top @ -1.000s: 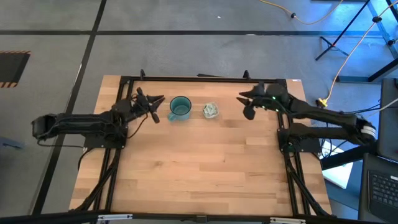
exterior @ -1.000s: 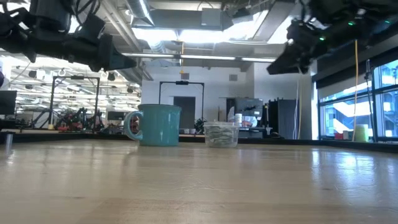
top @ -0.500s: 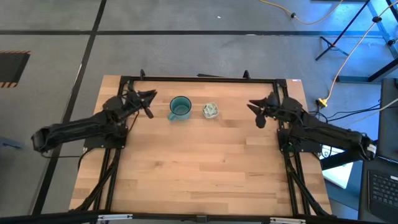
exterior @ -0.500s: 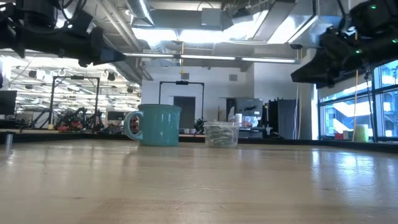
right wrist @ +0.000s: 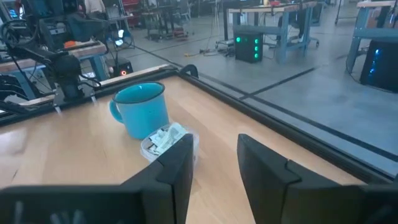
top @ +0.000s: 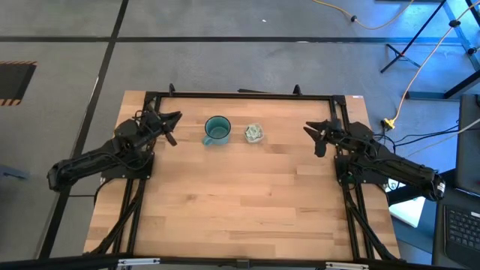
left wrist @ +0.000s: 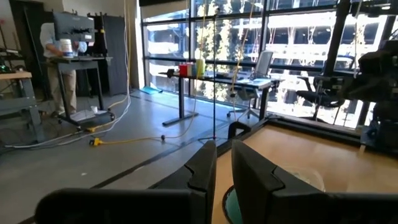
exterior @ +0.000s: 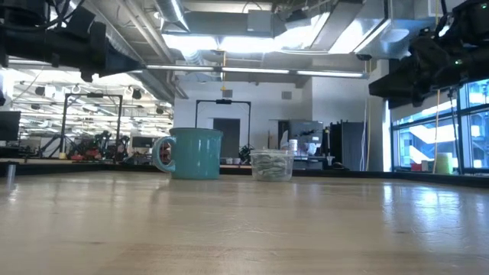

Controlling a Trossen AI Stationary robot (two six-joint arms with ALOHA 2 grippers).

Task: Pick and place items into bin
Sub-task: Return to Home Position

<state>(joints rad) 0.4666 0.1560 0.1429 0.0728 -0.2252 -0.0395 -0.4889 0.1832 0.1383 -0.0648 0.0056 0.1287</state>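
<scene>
High view: the tabletop [top: 240, 202] shows no loose packets, and the only task things on it sit near its 12 o'clock edge. The bin [top: 254, 133] stands upright there, with the mug [top: 217, 130] just beside it at its 9 o'clock, the two apart.

The packets [right wrist: 163, 138] lie heaped inside the bin, so the picking looks finished as far as I can judge. What seems left is only for the arms to settle into rest.

The left tool [top: 169, 124] hangs above the tabletop at the mug's 9 o'clock, near the tabletop's side edge. Its fingers [left wrist: 202, 168] stand a little apart with nothing between them. The right tool [top: 318, 138] hangs at the bin's 3 o'clock, well apart from it, released and empty, its fingers [right wrist: 179, 163] spread wider.

In the low view the bin [exterior: 272, 164] is a small clear cup, shorter than the mug. It is packed to about the rim with pale green and silvery wrappers. In the right wrist view some stand on edge and some lie slanted, and none hangs outside its wall.
</scene>
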